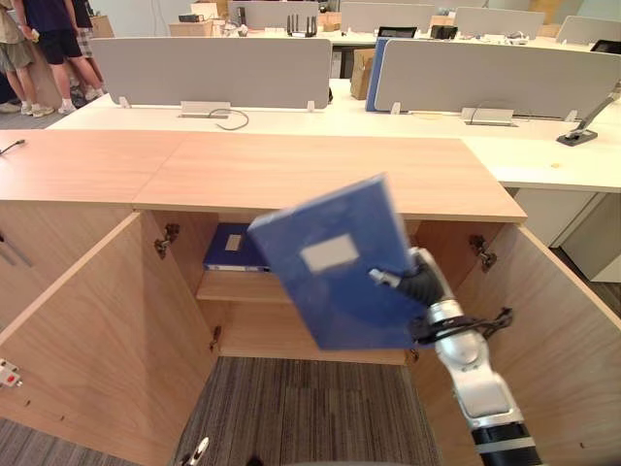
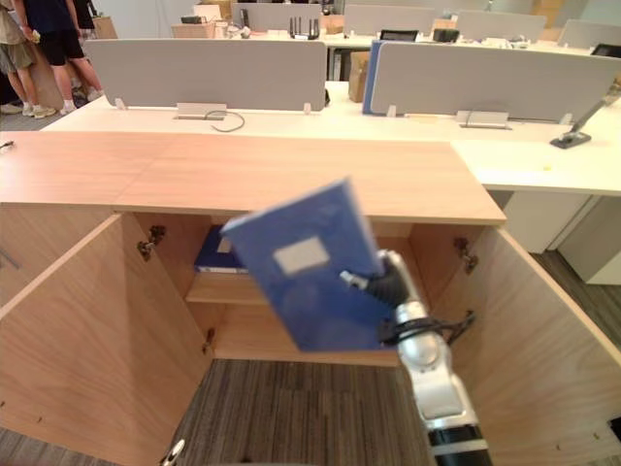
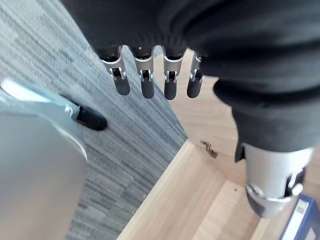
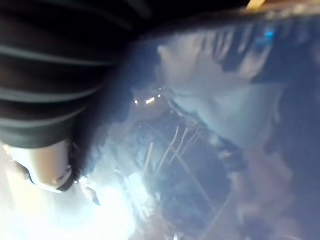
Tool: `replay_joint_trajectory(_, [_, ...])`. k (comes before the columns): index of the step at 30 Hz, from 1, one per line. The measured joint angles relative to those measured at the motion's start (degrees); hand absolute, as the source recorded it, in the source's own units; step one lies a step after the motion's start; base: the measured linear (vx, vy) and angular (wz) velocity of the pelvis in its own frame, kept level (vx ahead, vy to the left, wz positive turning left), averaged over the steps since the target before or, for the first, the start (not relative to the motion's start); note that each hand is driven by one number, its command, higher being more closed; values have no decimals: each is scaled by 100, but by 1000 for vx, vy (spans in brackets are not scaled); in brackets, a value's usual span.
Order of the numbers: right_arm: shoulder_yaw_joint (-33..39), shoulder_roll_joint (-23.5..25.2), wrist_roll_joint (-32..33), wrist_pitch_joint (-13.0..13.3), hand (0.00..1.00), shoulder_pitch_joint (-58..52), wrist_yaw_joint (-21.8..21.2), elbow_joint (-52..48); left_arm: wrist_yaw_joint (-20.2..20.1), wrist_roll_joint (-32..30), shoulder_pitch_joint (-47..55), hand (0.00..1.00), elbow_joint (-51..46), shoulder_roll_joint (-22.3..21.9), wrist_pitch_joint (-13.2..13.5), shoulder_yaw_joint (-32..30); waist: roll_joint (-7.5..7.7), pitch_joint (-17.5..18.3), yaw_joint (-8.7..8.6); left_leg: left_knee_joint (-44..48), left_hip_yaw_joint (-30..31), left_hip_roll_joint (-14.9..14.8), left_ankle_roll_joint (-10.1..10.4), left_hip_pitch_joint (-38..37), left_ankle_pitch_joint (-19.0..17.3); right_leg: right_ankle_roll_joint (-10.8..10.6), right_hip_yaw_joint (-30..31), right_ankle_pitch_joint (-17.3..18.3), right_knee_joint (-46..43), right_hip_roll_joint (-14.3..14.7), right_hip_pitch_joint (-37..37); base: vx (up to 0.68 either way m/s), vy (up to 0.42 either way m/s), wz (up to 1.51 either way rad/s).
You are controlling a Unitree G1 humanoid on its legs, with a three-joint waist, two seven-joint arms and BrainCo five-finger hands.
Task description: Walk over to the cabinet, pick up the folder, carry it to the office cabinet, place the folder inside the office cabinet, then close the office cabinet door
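Observation:
My right hand (image 1: 419,282) is shut on a blue folder (image 1: 330,262) with a white label, thumb on its front face. The folder is tilted and held in the air before the open office cabinet (image 1: 320,170), level with its top edge. Both doors stand wide open, the left door (image 1: 87,330) and the right door (image 1: 563,359). Inside, a second blue folder (image 1: 231,248) lies flat on the shelf (image 1: 243,288) at the left. My left hand (image 3: 145,80) hangs low over the carpet beside the left door, fingers straight and holding nothing.
Behind the cabinet runs a white desk (image 1: 543,155) with grey dividers (image 1: 213,73). People (image 1: 49,39) stand at the far left back. Grey striped carpet (image 1: 301,408) lies between the open doors.

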State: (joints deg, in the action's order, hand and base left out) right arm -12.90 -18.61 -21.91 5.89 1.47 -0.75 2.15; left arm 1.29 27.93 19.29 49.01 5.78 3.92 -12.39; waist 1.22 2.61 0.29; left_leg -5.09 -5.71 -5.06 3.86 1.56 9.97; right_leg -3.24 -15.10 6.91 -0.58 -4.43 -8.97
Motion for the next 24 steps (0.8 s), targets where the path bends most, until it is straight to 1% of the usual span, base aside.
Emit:
replay_joint_trajectory(2, [-658, -94, -397, 138, 100, -3, -224, 702, 226, -338, -68, 0, 121, -10, 73, -78, 24, -41, 49, 0, 25, 39, -8, -12, -8, -26, -29, 17, -10, -62, -22, 7, 40, 7])
replay_joint_trajectory(4, [-979, -102, -551, 227, 100, -3, -382, 1265, 381, -564, -103, 0, 134, -60, 111, -183, 17, -139, 112, 0, 45, 72, -16, -20, -18, -49, -48, 35, -30, -86, -36, 10, 29, 7])
replay_joint_trajectory(6, [-1095, -95, -649, 266, 100, -3, -432, 1905, 493, -726, -118, 0, 326, -107, 152, -299, 11, -199, 137, 4, 54, 121, -40, -18, -50, -86, -69, 72, -51, -123, -36, 23, 20, 7])
replay_joint_trajectory(8, [-1045, -78, -654, 206, 100, 0, -412, 2301, 589, -744, -121, 0, 466, -114, 149, -359, -3, -276, 137, 260, 85, 165, -71, 126, -269, -101, -98, 194, -131, -179, 4, 48, 22, 8])
replay_joint_trajectory(9, [-866, -10, -652, 158, 100, 4, -399, 2465, 614, -741, -212, 0, 493, -125, 149, -380, 23, -419, 130, 938, 120, 162, -83, 407, -619, -107, -107, 236, -236, -217, 17, 30, 25, 4])
replay_joint_trajectory(10, [-730, 60, -649, 41, 100, 3, -350, 2536, 615, -736, -228, 0, 499, -164, 149, -403, -62, -558, 160, 1678, 143, 88, -84, 708, -950, -110, -104, 286, -333, -194, 7, 0, 0, 0])
replay_joint_trajectory(12, [-539, 203, -636, -56, 100, 3, -278, 2674, 616, -719, -246, 0, 509, -234, 149, -463, -176, -661, 174, 2441, 201, -48, -93, 981, -1244, -95, -74, 356, -401, -166, -46, 43, 38, -7])
replay_joint_trajectory(13, [-482, 265, -637, -106, 100, 2, -246, 2700, 616, -711, -271, 0, 518, -246, 149, -464, -181, -685, 184, 2664, 231, -55, -85, 1073, -1251, -91, -51, 359, -397, -166, -69, 69, 14, -12])
replay_joint_trajectory(14, [-397, 360, -624, -190, 100, 5, -168, 2699, 616, -712, -316, 0, 519, -298, 150, -468, -198, -751, 225, 3213, 278, -78, -84, 1290, -1250, -81, -7, 358, -395, -176, -139, 64, 14, -19])
replay_joint_trajectory(15, [-355, 452, -607, -261, 100, 5, -94, 2699, 614, -711, -325, 0, 522, -395, 150, -487, -205, -824, 252, 3898, 318, -80, -1, 1616, -1290, -67, 35, 365, -384, -194, -245, 49, 13, -25])
replay_joint_trajectory(16, [-346, 489, -603, -296, 100, -3, -81, 2700, 610, -711, -312, 0, 554, -451, 149, -489, -207, -829, 265, 3957, 370, -52, 38, 1658, -1373, -60, 69, 370, -382, -209, -318, 85, 84, -35])
replay_joint_trajectory(17, [-268, 546, -565, -359, 100, -2, -69, 2691, 607, -691, -303, 0, 566, -529, 131, -543, -291, -827, 306, 3675, 523, -12, 35, 1641, -1596, -60, 151, 374, -407, -218, -344, 80, 116, -43])
replay_joint_trajectory(18, [-170, 607, -414, -408, 100, -2, -10, 2688, 606, -688, -288, 0, 564, -578, 129, -545, -360, -825, 365, 3177, 634, 61, 42, 1618, -1556, -77, 237, 384, -409, -220, -317, 81, 149, -45])
replay_joint_trajectory(19, [-147, 633, -344, -423, 100, 0, 34, 2685, 606, -688, -267, 0, 564, -592, 129, -544, -390, -817, 389, 2876, 671, 79, 47, 1569, -1421, -111, 281, 407, -414, -215, -271, 35, 121, -41])
replay_joint_trajectory(20, [-124, 658, -247, -439, 100, 5, 73, 2681, 606, -688, -231, 0, 564, -626, 128, -544, -462, -801, 412, 2461, 735, 70, 48, 1492, -1080, -161, 333, 444, -424, -175, -253, 69, 156, -32])
replay_joint_trajectory(21, [-56, 781, -164, -512, 100, 9, 139, 2691, 605, -674, -266, 0, 555, -583, 121, -577, -376, -844, 423, 2376, 674, 165, -50, 1400, -963, -233, 409, 499, -460, -301, -277, 144, 199, -29])
replay_joint_trajectory(22, [-28, 910, -114, -524, 100, 26, 156, 2678, 608, -683, -302, 0, 551, -508, 130, -575, -248, -859, 419, 2237, 571, 313, -87, 1355, -995, -287, 423, 528, -443, -452, -240, 154, 181, -16])
replay_joint_trajectory(23, [-8, 942, -103, -529, 100, 44, 156, 2679, 608, -692, -330, 0, 550, -500, 130, -574, -213, -853, 412, 2242, 541, 358, -127, 1348, -1018, -302, 431, 516, -430, -502, -244, 122, 120, -14])
replay_joint_trajectory(24, [6, 980, -88, -544, 100, 78, 156, 2680, 607, -704, -352, 0, 544, -504, 131, -574, -225, -853, 412, 2243, 475, 411, -173, 1334, -1050, -351, 444, 489, -417, -575, -244, 87, 96, -13])
